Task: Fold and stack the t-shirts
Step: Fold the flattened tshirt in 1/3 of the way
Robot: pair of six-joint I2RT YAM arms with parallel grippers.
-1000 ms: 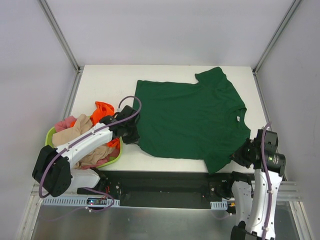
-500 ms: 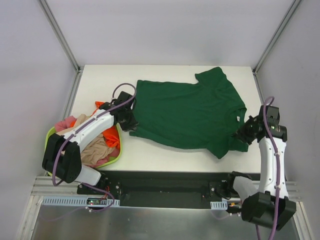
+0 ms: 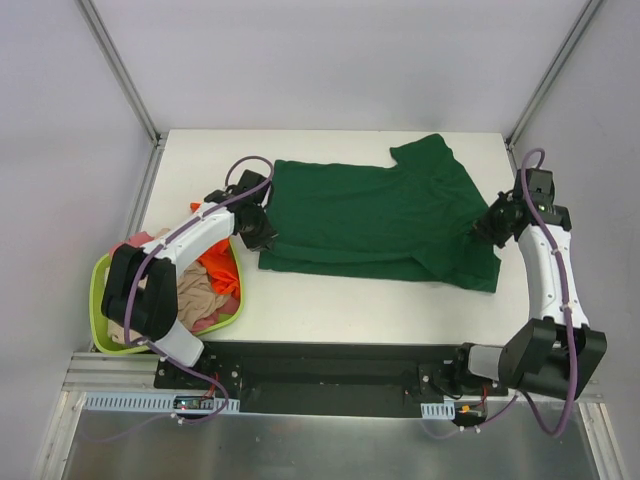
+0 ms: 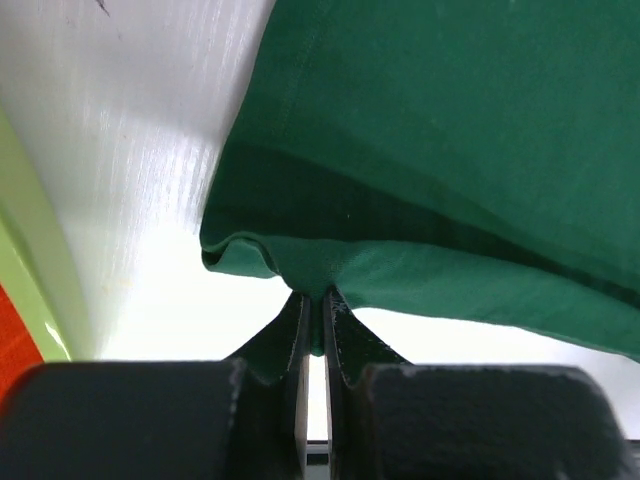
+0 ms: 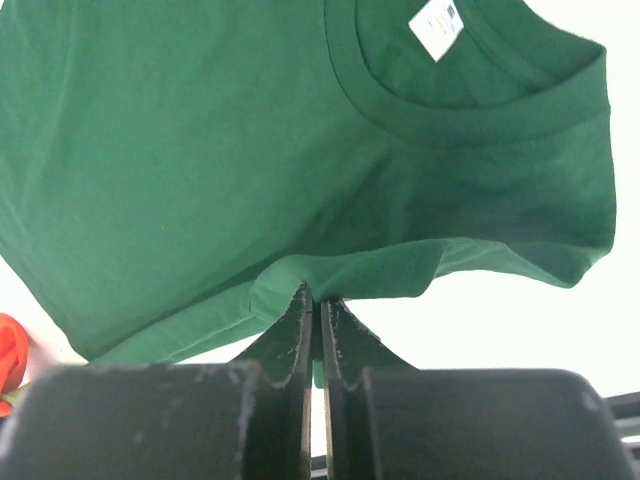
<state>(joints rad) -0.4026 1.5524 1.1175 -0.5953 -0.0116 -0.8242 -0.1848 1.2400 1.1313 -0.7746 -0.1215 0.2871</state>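
The large dark green cloth t-shirt (image 3: pixel 380 220) lies across the middle of the white flat table (image 3: pixel 330 310). Its collar end is at 3 o'clock, its hem end at 9 o'clock, and one sleeve juts out toward 1 o'clock. Its 6 o'clock edge looks doubled, so it appears to be mid-way through a lengthwise fold.

The left gripper (image 3: pixel 258 232) sits at the hem end. In the left wrist view its fingers are pressed almost together with a small bunch of green hem caught between them. The right gripper (image 3: pixel 492 222) is at the collar end. Its fingers are likewise nipped tight on a ridge of cloth just below the neckline, where the small white neck label (image 5: pixel 436 22) shows.

The cloth looks light, limp and thin. It sags and ripples wherever it is not held, so it will probably drape rather than keep a crease. It is likely to drag on the tabletop and bunch if it is pulled from one point only. It is not fragile, but a thin pinch could slip out. Good places to hold it are the stitched edges: hem corners, shoulder seams and the ribbed collar. A hold at each end would keep the span between them taut.

An orange shirt (image 3: pixel 215 275), a beige shirt (image 3: pixel 190 300) and a pink shirt (image 3: pixel 128 244) are heaped in the lime-green plastic basket (image 3: pixel 96 290) at 8 o'clock. They are crumpled and overlap each other. Each would probably need lifting out by a loose top fold.
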